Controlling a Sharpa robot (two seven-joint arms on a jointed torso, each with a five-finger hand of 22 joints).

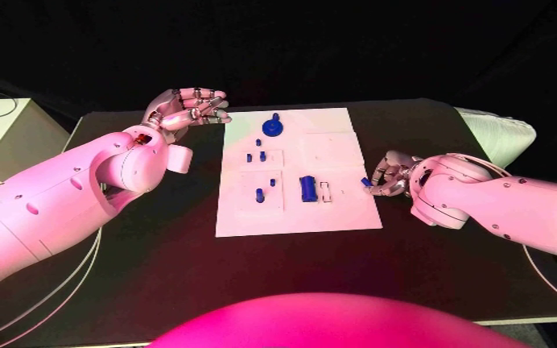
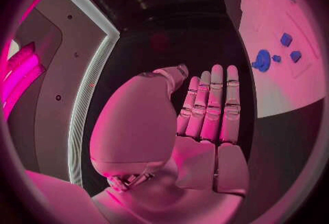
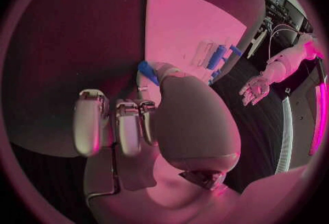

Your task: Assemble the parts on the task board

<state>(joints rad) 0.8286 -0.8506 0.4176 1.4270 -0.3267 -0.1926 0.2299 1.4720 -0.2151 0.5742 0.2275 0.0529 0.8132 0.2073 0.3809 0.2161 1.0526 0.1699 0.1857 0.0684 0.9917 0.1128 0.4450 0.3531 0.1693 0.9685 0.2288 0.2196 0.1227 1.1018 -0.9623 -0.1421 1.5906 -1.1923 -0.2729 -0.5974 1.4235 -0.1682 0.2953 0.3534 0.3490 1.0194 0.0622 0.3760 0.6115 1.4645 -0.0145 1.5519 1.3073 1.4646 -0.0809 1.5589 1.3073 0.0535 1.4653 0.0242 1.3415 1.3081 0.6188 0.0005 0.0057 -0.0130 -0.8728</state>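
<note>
Right hand (image 1: 389, 177) brings a small blue part (image 1: 365, 180) to the board (image 1: 348, 213)
It seems pinched at 3 o'clock; next, seat it; left hand (image 1: 186, 109) idle, fingers apart, empty

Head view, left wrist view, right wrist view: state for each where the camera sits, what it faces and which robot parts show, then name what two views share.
Head view: on the robot's head, looking down at the task board; left hand and right hand come in from the sides.
Left wrist view: behind the left hand, fingers extended, facing the board's round blue part.
Right wrist view: behind the right hand, which pinches a small blue part beside the board.
Shared: the right wrist view and the head view both show the left hand.
</note>
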